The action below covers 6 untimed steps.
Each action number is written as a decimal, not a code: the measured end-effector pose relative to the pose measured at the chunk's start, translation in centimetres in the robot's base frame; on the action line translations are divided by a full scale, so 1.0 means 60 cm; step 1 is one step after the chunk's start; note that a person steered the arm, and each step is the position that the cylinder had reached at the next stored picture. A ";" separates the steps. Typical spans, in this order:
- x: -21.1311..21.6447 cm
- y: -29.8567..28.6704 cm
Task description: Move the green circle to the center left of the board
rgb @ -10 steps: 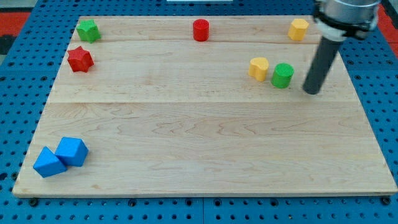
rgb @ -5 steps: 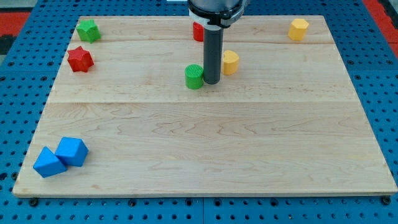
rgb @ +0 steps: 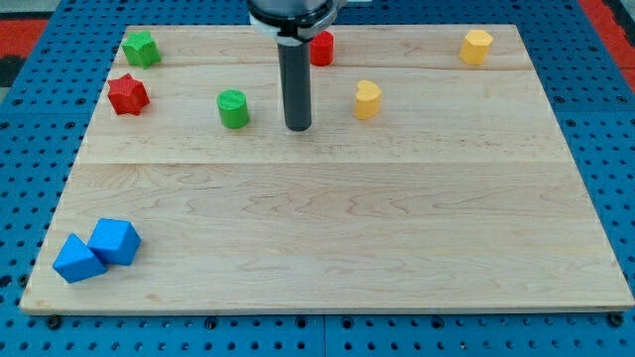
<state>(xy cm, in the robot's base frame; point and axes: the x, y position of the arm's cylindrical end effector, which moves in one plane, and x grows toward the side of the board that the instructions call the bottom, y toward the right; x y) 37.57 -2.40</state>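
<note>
The green circle (rgb: 233, 108) stands on the wooden board (rgb: 327, 238) in the upper left part, right of the red star (rgb: 127, 93). My tip (rgb: 298, 127) rests on the board a short way to the right of the green circle, with a clear gap between them. The rod rises from the tip toward the view's top and partly hides the red cylinder (rgb: 321, 47).
A green star (rgb: 141, 47) sits at the top left corner. A yellow heart-like block (rgb: 367, 99) lies right of my tip. A yellow hexagon (rgb: 476, 46) sits at the top right. A blue cube and a blue triangle sit at the bottom left.
My tip swept left across the board, pushing the green circle from the right side to the upper left. The yellow block shifted left early on. The circle now sits apart from the tip.
</note>
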 end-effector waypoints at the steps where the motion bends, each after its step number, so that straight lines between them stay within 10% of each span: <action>1: -0.019 -0.063; 6: -0.033 -0.307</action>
